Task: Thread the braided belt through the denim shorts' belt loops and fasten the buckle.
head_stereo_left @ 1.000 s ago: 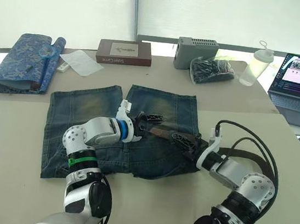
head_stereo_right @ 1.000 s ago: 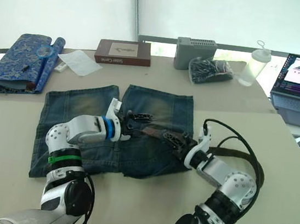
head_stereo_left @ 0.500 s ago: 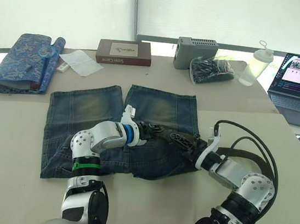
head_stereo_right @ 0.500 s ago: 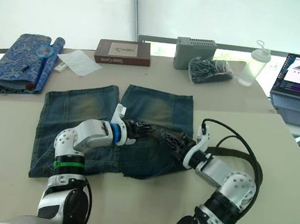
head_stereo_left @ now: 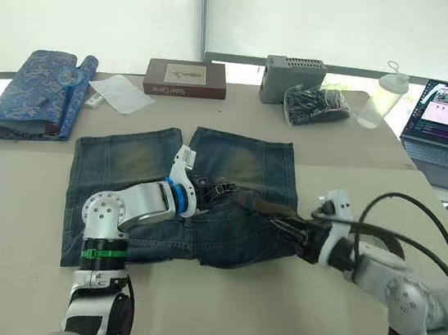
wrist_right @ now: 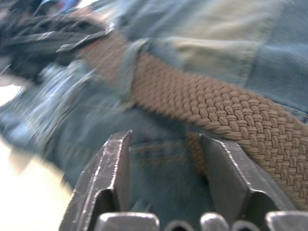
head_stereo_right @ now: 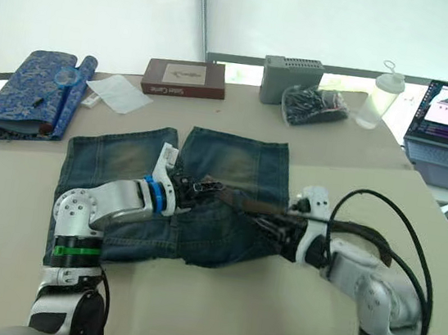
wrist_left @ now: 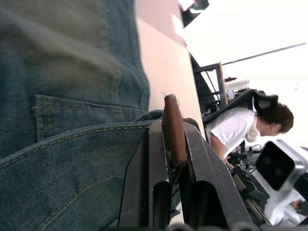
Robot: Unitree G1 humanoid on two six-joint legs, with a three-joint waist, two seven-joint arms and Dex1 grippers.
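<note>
Mid-desk: right gripper (head_stereo_left: 296,231) low over the right end of the waistband, fingers apart with nothing between them, braided belt (wrist_right: 226,108) just ahead of the tips.
Belt axis: roughly parallel to the desk's front edge, leading away from the right gripper toward the left gripper (head_stereo_left: 208,192), free tail trailing off behind the right wrist.
Loop: belt passing under a belt loop (wrist_right: 127,67) just beyond the right fingertips.
Mid-desk: left gripper clamped tight on the belt's leading end, above the denim shorts (head_stereo_left: 125,163).
Nearer arm: left for the lead end, right for the strap.
Buckle: cannot tell.
Next move, likely: pull along the axis toward the left.
</note>
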